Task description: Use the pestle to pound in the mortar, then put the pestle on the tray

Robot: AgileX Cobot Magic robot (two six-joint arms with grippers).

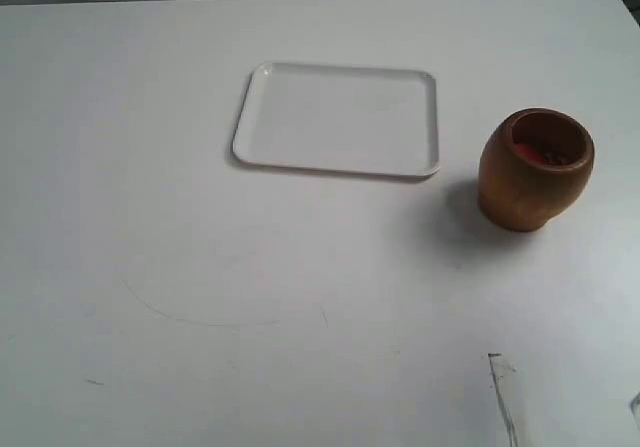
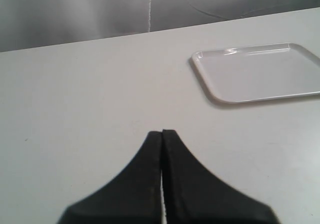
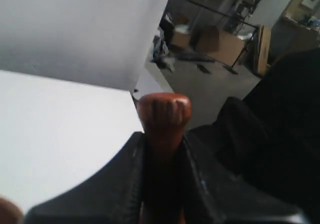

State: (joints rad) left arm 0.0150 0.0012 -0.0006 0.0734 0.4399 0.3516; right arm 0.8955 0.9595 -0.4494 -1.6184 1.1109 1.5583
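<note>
On your scuffed white table (image 1: pixel 200 267), tray (image 1: pixel 340 117) at twelve o'clock, mortar (image 1: pixel 535 172) at three; right gripper (image 3: pixel 162 146) clamps the pestle (image 3: pixel 164 111), left gripper (image 2: pixel 162 135) pinched together.

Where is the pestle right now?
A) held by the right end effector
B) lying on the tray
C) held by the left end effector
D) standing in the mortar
A: the right wrist view shows the pestle pinched in the right end effector.

Mortar (image 1: pixel 535 170) right of tray (image 1: pixel 338 119) (apart), both on table (image 1: pixel 250 317)
</note>
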